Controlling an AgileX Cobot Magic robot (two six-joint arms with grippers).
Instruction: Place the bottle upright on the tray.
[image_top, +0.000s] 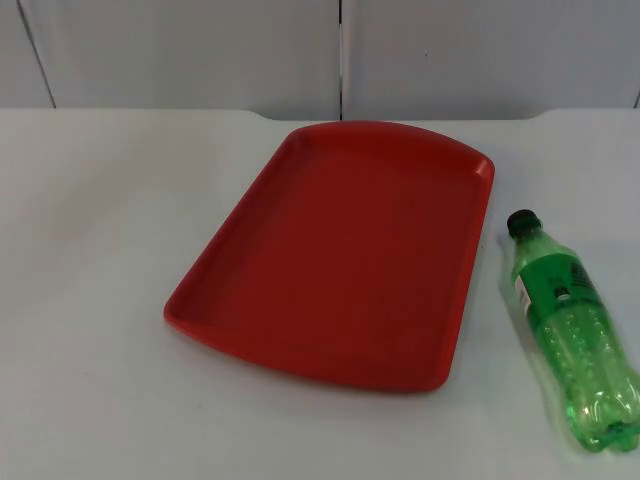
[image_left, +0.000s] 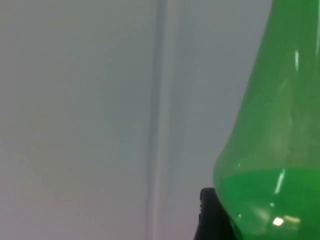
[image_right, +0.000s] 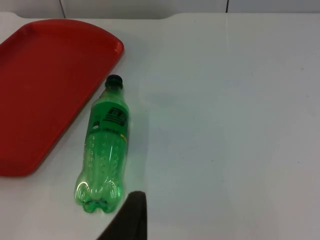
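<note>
The left gripper (image_left: 212, 217) presents one black part in the left wrist view: a dark, matte piece with a small stepped notch along its outer edge. The right gripper (image_right: 127, 220) presents one black part in the right wrist view: a smooth, matte wedge that tapers to a rounded end.

Green bottle (image_top: 572, 330) lying on the tabletop (image_top: 90, 300) carries a label (image_right: 111, 119) with dark and white markings; lettering too small to read. No legible text, brand or numbers elsewhere.
</note>
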